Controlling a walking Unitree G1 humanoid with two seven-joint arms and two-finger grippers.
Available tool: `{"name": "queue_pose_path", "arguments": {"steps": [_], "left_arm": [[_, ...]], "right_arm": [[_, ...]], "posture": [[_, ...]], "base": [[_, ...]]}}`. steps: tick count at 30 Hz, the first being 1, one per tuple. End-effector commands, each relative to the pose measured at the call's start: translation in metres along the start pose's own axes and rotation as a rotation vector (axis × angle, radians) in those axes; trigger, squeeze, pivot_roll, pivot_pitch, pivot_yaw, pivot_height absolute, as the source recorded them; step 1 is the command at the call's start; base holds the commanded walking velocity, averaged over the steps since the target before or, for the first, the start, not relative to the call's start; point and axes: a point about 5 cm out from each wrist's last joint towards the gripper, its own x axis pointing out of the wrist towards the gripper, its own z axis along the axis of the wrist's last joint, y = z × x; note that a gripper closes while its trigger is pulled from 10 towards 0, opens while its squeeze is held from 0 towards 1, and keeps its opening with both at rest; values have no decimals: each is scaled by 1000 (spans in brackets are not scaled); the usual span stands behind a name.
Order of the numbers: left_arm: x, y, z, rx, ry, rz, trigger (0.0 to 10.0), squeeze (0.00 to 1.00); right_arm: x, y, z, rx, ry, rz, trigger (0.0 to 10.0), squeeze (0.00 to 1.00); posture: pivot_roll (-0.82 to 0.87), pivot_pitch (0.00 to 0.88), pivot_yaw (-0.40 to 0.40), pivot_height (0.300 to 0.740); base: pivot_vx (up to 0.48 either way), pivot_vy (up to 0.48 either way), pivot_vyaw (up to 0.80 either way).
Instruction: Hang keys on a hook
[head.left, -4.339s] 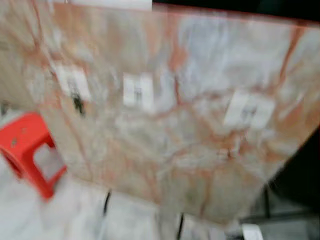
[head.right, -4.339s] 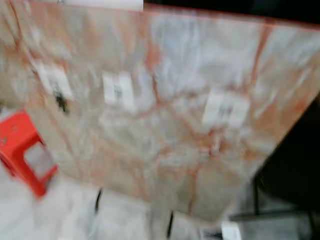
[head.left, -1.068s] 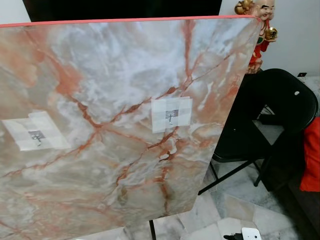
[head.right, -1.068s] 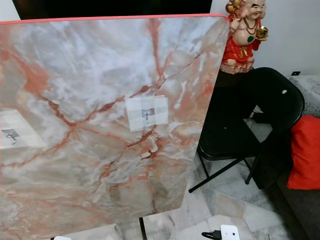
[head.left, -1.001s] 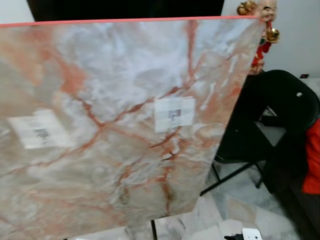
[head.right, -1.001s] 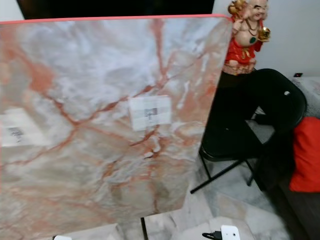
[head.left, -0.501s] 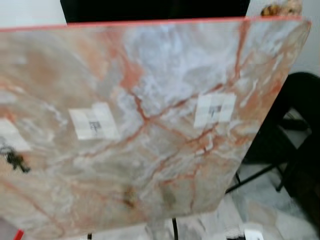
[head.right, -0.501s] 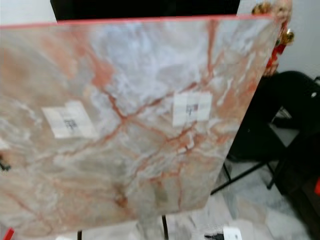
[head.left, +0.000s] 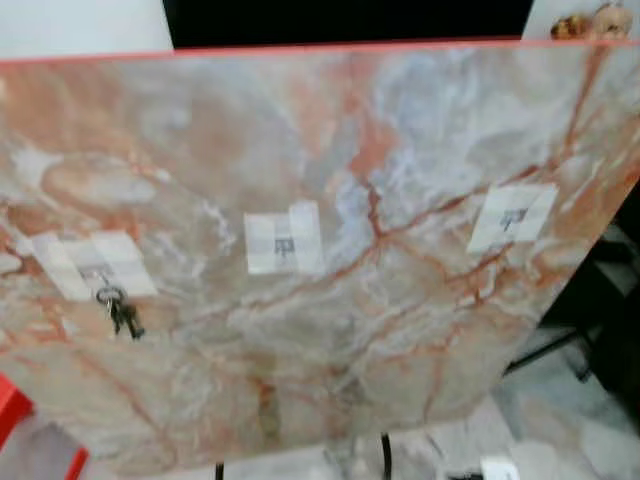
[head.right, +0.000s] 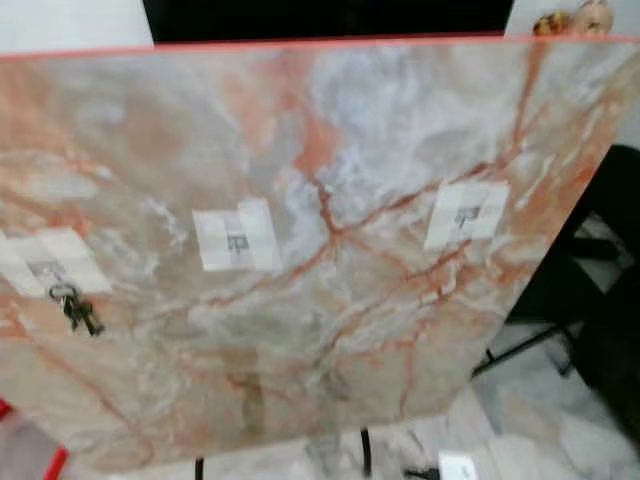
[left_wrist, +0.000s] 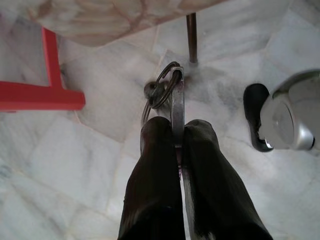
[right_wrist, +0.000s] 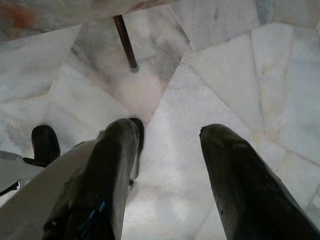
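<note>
My head view has swung left since half a second ago: the bunch of keys that sat cut off at the left edge is now fully in frame, and the black chair (head.right: 610, 250) has slid out to the right edge.

Nearest, my left claw (left_wrist: 177, 135) hangs low over the floor, clenched on a key. Its flat blade is pinched between the two black fingers (left_wrist: 155, 175), and the key ring (left_wrist: 162, 90) sticks out just past the fingertips with a second small key dangling from it. My right claw (right_wrist: 167, 132) also hangs low, released, its fingers well apart with bare pale marble floor (right_wrist: 240, 75) between them.

Beyond the left claw, a thin dark table leg (left_wrist: 191, 30) meets the floor, and a red stool (left_wrist: 45, 95) stands beside it; a sliver of that stool shows at the lower left of the head view.

Further off, the marble tabletop (head.left: 400, 120), pink-veined with a red rim, stands tipped up on edge like a wall across most of the frame. Three pale taped patches sit on it in a row, each with a small hook: the left patch (head.left: 90, 265) at the left of the frame, the middle patch (head.left: 285, 238) near the centre, the right patch (head.left: 512, 215) at the right. A bunch of keys (head.left: 120, 312) hangs from the left hook, well apart from both claws. The head views are blurred.
</note>
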Motion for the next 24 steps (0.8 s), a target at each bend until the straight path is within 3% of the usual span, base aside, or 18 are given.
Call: {"name": "queue_pose_path", "arguments": {"steps": [1,5,24], "left_arm": [[0,-3,1,6,-1,-12,10000,0],[0,-3,2,8,-3,-12,10000,0],[1,-2,3,24,-14,-20,10000,0]], "right_arm": [[-1,-7,-3,8,7,-21,10000,0],[-1,-7,-3,11,7,-20,10000,0],[-1,-6,-3,19,6,-20,10000,0]], "posture": [[41,0,-16,740],[42,0,-14,740],[39,0,-9,740]], "base": [[0,480,0],[0,361,0],[0,0,0]]}}
